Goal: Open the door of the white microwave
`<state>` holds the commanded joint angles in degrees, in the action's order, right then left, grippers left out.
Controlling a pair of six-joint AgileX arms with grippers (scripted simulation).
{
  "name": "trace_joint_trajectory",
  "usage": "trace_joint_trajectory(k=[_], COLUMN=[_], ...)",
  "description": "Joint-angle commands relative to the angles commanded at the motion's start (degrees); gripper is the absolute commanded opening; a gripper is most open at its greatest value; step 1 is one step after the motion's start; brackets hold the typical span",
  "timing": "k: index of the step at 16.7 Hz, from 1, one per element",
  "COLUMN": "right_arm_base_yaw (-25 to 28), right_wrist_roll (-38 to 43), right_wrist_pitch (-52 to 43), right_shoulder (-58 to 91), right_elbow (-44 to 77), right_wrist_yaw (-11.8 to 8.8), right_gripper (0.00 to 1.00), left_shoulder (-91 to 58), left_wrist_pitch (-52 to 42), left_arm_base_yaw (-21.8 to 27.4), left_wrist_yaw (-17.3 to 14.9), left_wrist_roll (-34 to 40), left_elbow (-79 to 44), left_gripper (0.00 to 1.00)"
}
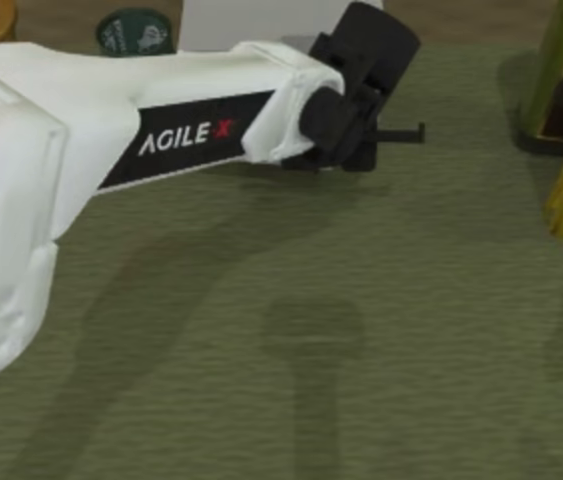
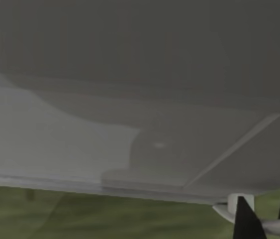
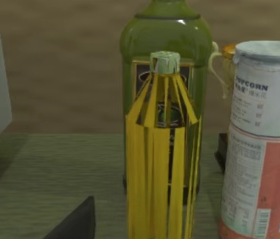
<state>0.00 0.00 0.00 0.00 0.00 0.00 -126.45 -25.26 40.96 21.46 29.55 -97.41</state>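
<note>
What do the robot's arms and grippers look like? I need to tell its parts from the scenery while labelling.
The left arm is clad in bulky white shells, with a black panel bearing white "AGILE" lettering and a red X. Its wrist and left gripper are matte black and blocky; in the left wrist view the fingertips are dark, pointed wedges. The right arm shows only as a dark corner in its own wrist view.

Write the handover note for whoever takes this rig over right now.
Left gripper: at the front of the white microwave, top middle of the top view, close to the door and its handle; grip unconfirmed.
Right gripper: idle, facing the green bottle at the table's right.
Done: reach to the handle.
Left: confirm grip, swing the door open.
</note>
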Motion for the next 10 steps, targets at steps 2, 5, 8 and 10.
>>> trace_joint_trajectory(k=[2, 5, 8, 10], right_arm_base_yaw=[0.00, 0.00, 0.00, 0.00], right_wrist_roll=[0.00, 0.00, 0.00, 0.00], right_wrist_pitch=[0.00, 0.00, 0.00, 0.00], right_shoulder=[0.00, 0.00, 0.00, 0.00], right_elbow=[0.00, 0.00, 0.00, 0.00], right_wrist_yaw=[0.00, 0.00, 0.00, 0.00], right_gripper=[1.00, 1.00, 1.00, 1.00], left_shoulder=[0.00, 0.07, 1.61, 2.09], left_wrist_pitch=[0.00, 0.29, 1.79, 2.31], left_arm_base_yaw=[0.00, 0.35, -0.06, -0.21], left_wrist_yaw=[0.00, -0.53, -1.22, -1.59], left_wrist_roll=[0.00, -0.23, -1.55, -2.37], left_elbow=[0.00, 0.47, 2.29, 3.46], left_gripper=[0.00, 0.00, 0.00, 0.00])
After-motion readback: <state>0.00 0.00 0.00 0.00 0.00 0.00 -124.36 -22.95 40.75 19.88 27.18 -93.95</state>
